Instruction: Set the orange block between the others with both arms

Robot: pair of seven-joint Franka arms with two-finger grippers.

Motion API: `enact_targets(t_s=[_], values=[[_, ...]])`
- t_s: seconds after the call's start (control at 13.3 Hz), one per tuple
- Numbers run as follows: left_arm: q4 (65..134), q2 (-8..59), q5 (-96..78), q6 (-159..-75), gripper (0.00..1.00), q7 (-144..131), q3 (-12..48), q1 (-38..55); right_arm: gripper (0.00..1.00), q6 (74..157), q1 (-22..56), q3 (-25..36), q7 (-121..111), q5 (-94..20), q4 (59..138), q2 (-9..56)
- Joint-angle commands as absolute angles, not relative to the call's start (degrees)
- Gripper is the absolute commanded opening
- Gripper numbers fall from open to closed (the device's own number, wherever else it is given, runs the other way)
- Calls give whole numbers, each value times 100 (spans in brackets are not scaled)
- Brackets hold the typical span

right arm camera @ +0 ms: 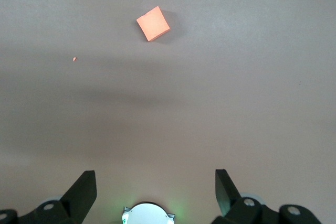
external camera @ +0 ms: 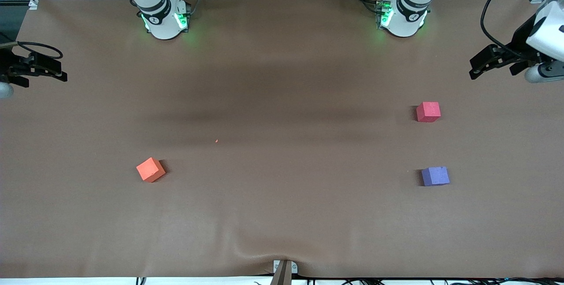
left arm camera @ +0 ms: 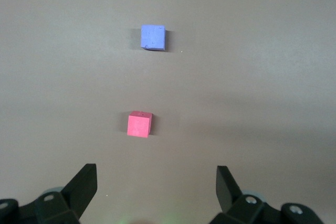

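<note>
Cubes number three: one orange block, one red-pink cube, one purple-blue cube; both grippers' fingers spread.

Orange block bright orange; others red-pink cube & purple-blue cube; table brown.

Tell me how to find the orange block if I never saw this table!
Look at the brown table, toward the right arm's end. The orange block sits there alone on the cloth, turned cornerwise. The red-pink cube and the purple-blue cube lie together toward the left arm's end; only this one is bright orange.
</note>
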State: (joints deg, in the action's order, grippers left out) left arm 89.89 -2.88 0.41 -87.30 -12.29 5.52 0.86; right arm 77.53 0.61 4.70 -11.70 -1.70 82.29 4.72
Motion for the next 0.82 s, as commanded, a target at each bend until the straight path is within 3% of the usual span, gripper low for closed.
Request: enact_targets(t_s=[0.0,0.45,0.75], values=[[8842,-237,149,-8587,100,-1178,571,18,100,7708,-44,396,-1143,-202,8253,431],[8833,-114,229,-8596,100,-1038,571,-88,100,7795,-44,396,-1143,-211,8270,501],[8851,-79,211,-8596,100,-1037,571,-114,100,8217,-18,387,-1143,-255,8297,948]])
